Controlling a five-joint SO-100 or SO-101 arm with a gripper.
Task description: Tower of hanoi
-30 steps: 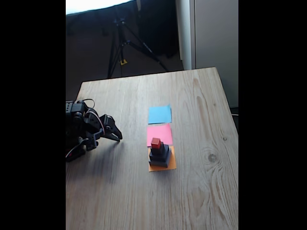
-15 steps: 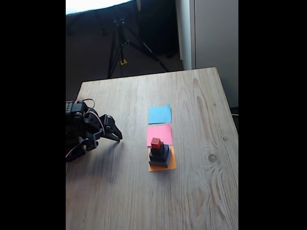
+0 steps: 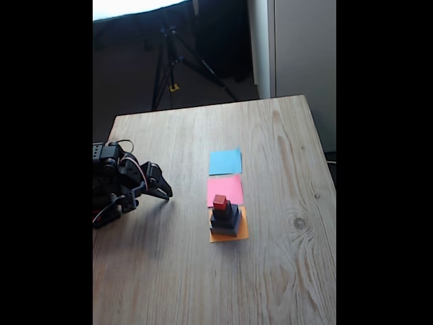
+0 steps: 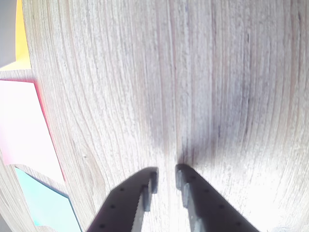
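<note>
- In the wrist view, the end effector [image 4: 166,176] hung low over bare wood of the counter [image 4: 203,87], its two ribbed fingers nearly closed with only a narrow slit between the tips, and nothing between them.
- In the fixed view, the end effector [image 3: 162,191] sat at the counter's left side, pointing rightward toward the row of paper squares.
- The Tower of Hanoi [image 3: 224,218] stood well apart from it, to the right and slightly nearer the camera in that view, stacked upright on the orange paper square [image 3: 233,235]: three dark blocks stepping down in size with the red cube [image 3: 220,202] on top.
- The likely first grasp is that top cube, so the fingers would need to open before reaching across.
- Beyond the stack lay the pink paper square [image 3: 226,186], then the blue paper square [image 3: 225,162], both bare.
</note>
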